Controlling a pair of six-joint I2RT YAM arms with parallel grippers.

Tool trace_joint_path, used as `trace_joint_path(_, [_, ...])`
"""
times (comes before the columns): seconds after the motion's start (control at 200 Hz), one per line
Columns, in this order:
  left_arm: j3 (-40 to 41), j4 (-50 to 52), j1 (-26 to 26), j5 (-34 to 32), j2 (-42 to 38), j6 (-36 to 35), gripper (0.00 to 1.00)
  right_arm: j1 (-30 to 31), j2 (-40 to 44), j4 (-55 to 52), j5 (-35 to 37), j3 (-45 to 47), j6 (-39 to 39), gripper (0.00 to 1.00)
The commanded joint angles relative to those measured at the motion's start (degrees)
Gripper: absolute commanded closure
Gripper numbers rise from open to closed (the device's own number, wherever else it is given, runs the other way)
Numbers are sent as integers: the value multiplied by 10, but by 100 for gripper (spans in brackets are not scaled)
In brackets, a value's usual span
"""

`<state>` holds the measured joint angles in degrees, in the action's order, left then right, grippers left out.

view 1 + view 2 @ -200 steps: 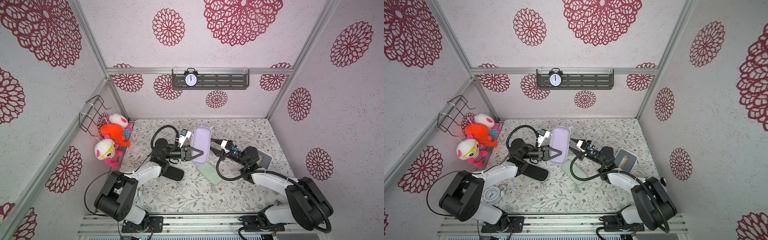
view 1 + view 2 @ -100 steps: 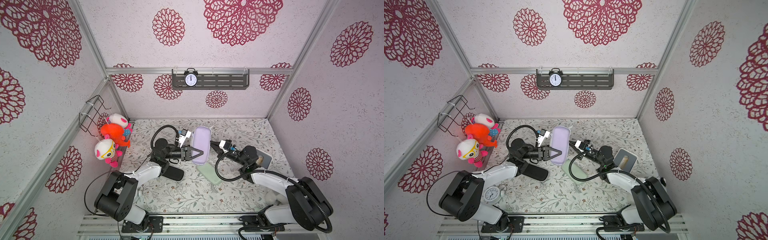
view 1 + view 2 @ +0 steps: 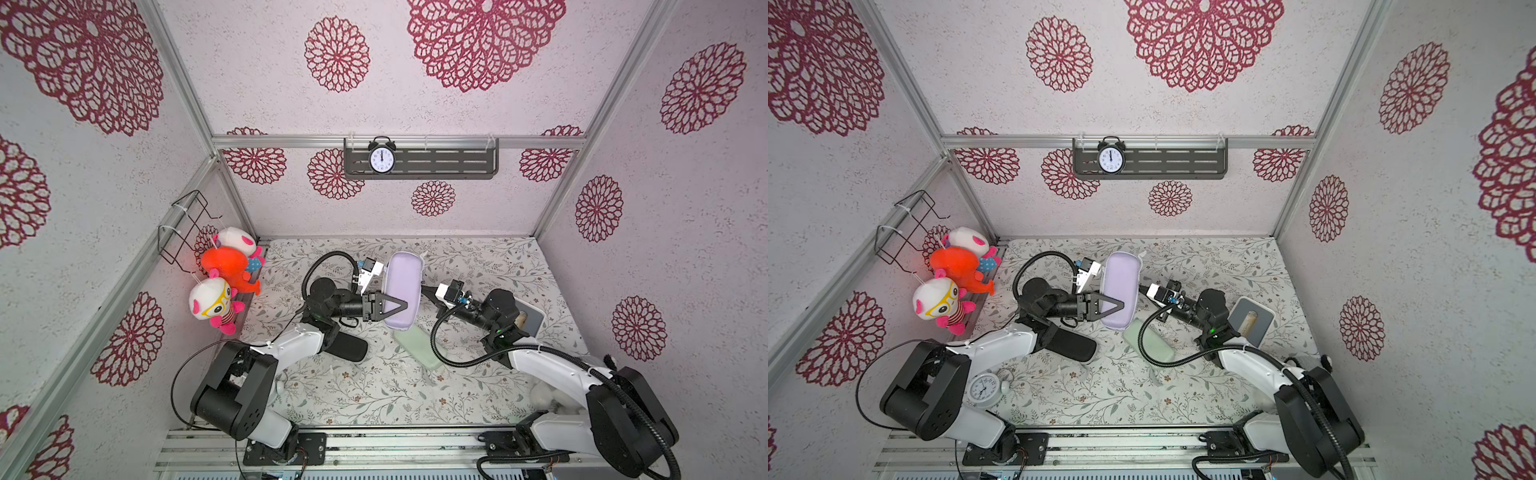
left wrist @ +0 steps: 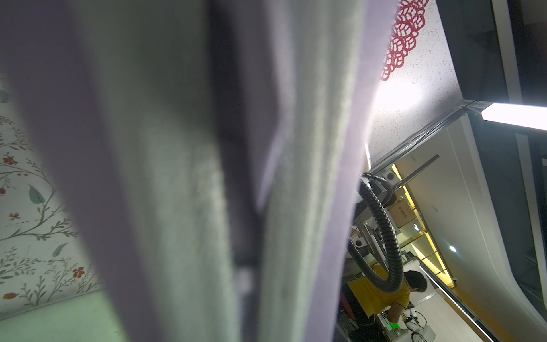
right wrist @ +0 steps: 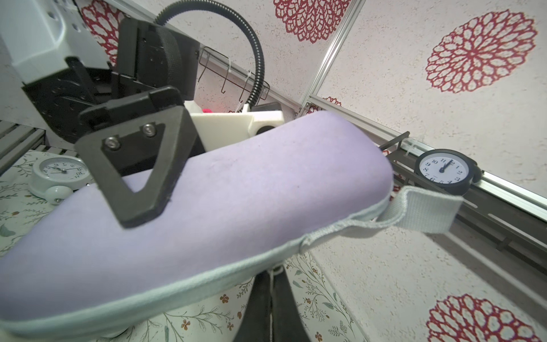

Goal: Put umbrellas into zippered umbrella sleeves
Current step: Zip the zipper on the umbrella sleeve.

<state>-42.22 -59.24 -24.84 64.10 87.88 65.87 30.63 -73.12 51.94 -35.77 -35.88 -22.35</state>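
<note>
Top views: you are seeing three rounded sleeves: lilac sleeve (image 3: 402, 282), mint sleeve (image 3: 420, 347), black sleeve (image 3: 349, 348).
Left gripper (image 3: 398, 307): clamping lilac sleeve.
Right gripper (image 5: 271, 296): fingers (image 5: 285, 305) pressing together.

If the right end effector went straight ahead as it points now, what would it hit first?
The lilac sleeve, near its zippered edge; the right end effector seems right against it, though depth is unclear.
</note>
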Motion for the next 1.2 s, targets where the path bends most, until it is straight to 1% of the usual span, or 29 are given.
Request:
trace_joint_path(0.0, [-12,-93,17,-9,8,38,100,11,24,-55,-33,3,-23,100])
trace_joint_path(0.145, [-17,-122,20,-9,25,60,100,18,31,-93,-24,10,-27,100])
trace_joint_path(0.295, [-21,-96,22,-16,27,45,100,36,42,-104,-10,27,-31,100])
trace_joint_path(0.365, [-21,-57,23,-28,16,16,100,46,51,-110,4,39,-29,100])
trace_joint_path(0.395, [-21,-35,23,-35,8,-8,100,52,56,-107,8,48,-25,100])
trace_joint_path(0.54, [-29,139,23,-79,-40,-121,100,74,66,-99,19,68,-10,100])
trace_joint_path(0.67, [-23,186,11,-116,-71,-165,100,101,65,-111,39,74,-4,100])
trace_joint_path(0.746, [-28,244,5,-136,-87,-201,100,117,63,-102,52,79,2,100])
trace_joint_path(0.886, [-21,251,-9,-175,-101,-208,100,151,58,-107,69,72,21,100])
trace_joint_path(1.001, [-17,262,-15,-197,-115,-218,100,180,62,-91,90,80,37,100])
trace_joint_path(1.116, [-10,246,-34,-224,-117,-219,100,197,56,-69,121,74,72,100])
trace_joint_path(1.156, [-3,241,-43,-249,-123,-221,100,200,48,-59,126,68,94,100])
trace_joint_path(1.196, [5,247,-53,-292,-131,-223,100,203,33,-44,128,59,118,100])
